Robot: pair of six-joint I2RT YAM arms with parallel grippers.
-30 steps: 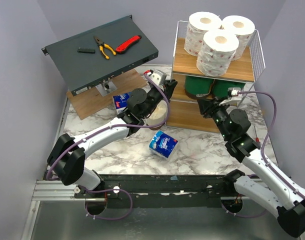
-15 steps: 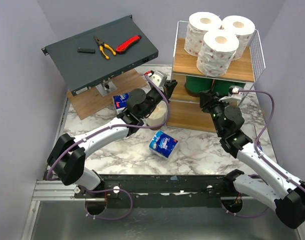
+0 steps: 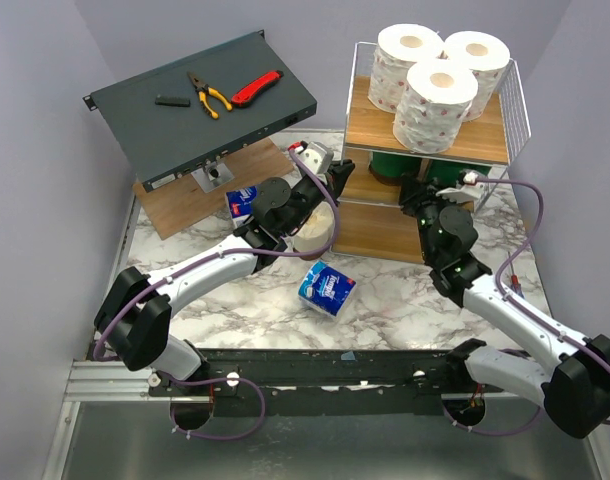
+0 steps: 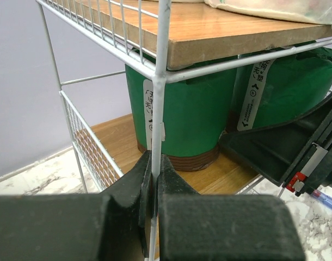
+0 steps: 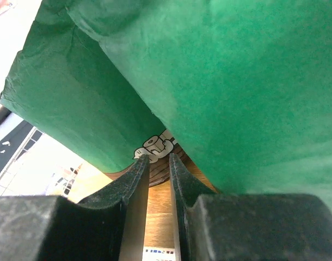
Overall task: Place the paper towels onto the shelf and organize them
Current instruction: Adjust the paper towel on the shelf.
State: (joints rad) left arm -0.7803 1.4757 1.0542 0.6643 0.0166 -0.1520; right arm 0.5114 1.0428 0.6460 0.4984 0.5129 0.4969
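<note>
Green rolls [image 4: 179, 111] stood on the shelf's [image 3: 485, 148] middle tier, three white rolls [image 3: 440, 88] on top. My left fingers [image 4: 153, 182] were pinched on the shelf's corner wire. My right fingers [image 5: 155, 185], nearly closed and holding nothing, sat between the green rolls. Two blue packs [image 3: 326, 288] lay on the worktop [image 3: 385, 300].

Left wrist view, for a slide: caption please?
Left jaws clamp the shelf's white wire post, with green-wrapped rolls on the middle tier behind.
</note>
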